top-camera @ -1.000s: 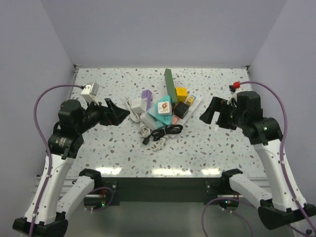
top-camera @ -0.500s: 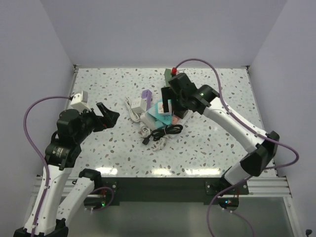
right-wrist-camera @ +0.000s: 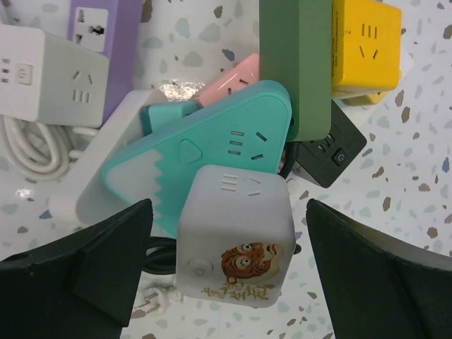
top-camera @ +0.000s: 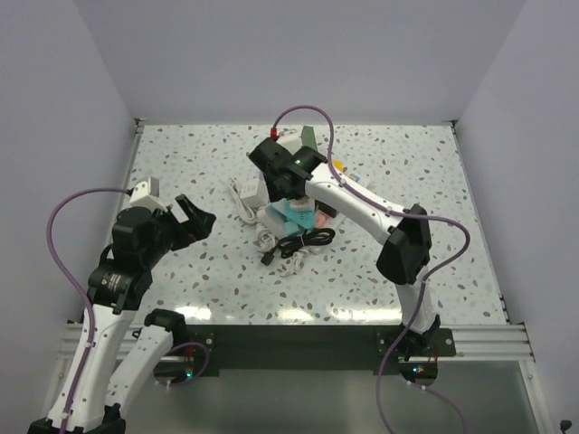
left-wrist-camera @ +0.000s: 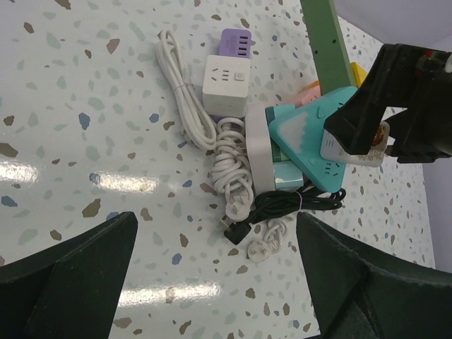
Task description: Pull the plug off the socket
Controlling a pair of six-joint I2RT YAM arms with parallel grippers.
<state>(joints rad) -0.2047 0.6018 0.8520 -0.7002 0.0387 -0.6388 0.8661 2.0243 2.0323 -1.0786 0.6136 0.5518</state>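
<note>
Plug: the white cube plug (right-wrist-camera: 235,233) with the tiger sticker sits on the teal socket (right-wrist-camera: 212,159), mid-pile at the centre of the table (top-camera: 452,199), not yet pulled.
Neighbours: green strip (right-wrist-camera: 296,63) just far of it, purple strip (right-wrist-camera: 113,35) far-left, black cable (left-wrist-camera: 289,205) on the near side.
Right gripper (right-wrist-camera: 229,212): jaws released and spread wide, one on either side of the plug, not touching it.
Left gripper (left-wrist-camera: 215,219): jaws released, left of the pile, holding nothing.
Change: within a second the right arm swung from the right edge to above the pile, and the left arm drew back.
Meaning: the approach looks done. Closing on the plug seems next, and the socket will likely need bracing.
</note>
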